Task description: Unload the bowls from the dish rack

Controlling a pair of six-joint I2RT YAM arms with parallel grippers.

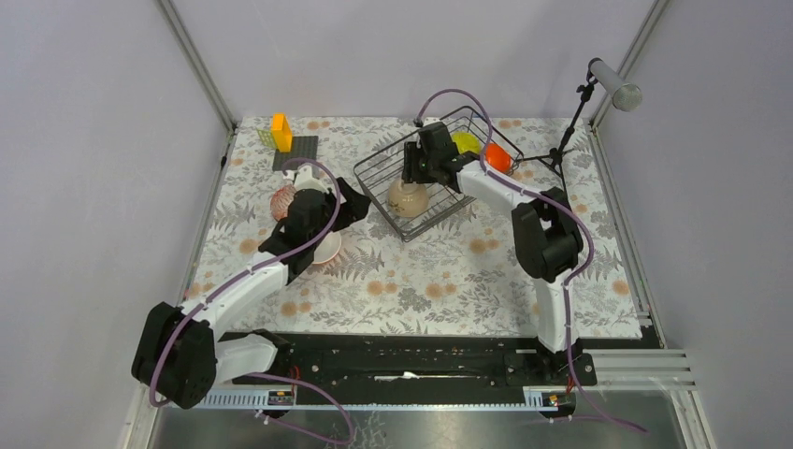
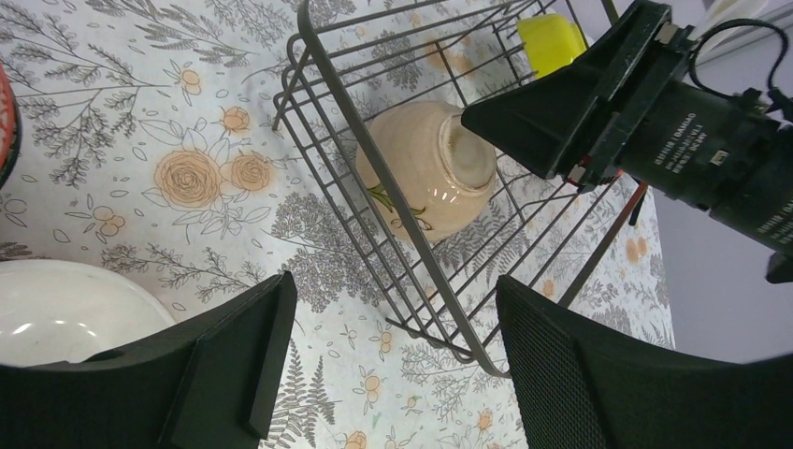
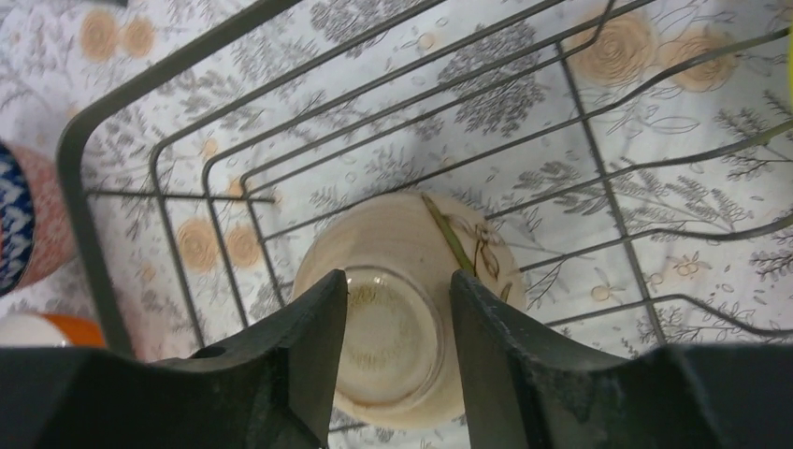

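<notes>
Roughly halfway, judging by the spread. Nearest, already out on the desk (image 1: 421,281) under the left arm: a white-lined orange bowl (image 1: 324,249), sitting upright. Just beyond it, also out of the rack, a pink-red patterned bowl (image 1: 283,201), with a blue-white pattern glimpsed there at the edge of the right wrist view; cannot tell whether it is on the same bowl or on another, nested or merely touching. Left gripper (image 2: 393,374) hovering low between those bowls and the dish rack (image 1: 444,192), spread wide and holding nothing. Further on, inside the near corner of the rack, the beige bowl (image 3: 411,309), mouth down and tilted on the wires. Right gripper (image 3: 397,327) poised low over it, parted narrowly with one finger on each side of the raised foot ring; no squeeze evident, and cannot tell whether the pads touch. Farther back, the yellow-green bowl (image 1: 466,142) in the rack's far end, and a second orange bowl (image 1: 497,157) at the rack's far right edge, apparently inside too. So two seemingly unloaded and three left: beige the likely next out, then yellow-green and orange.
</notes>
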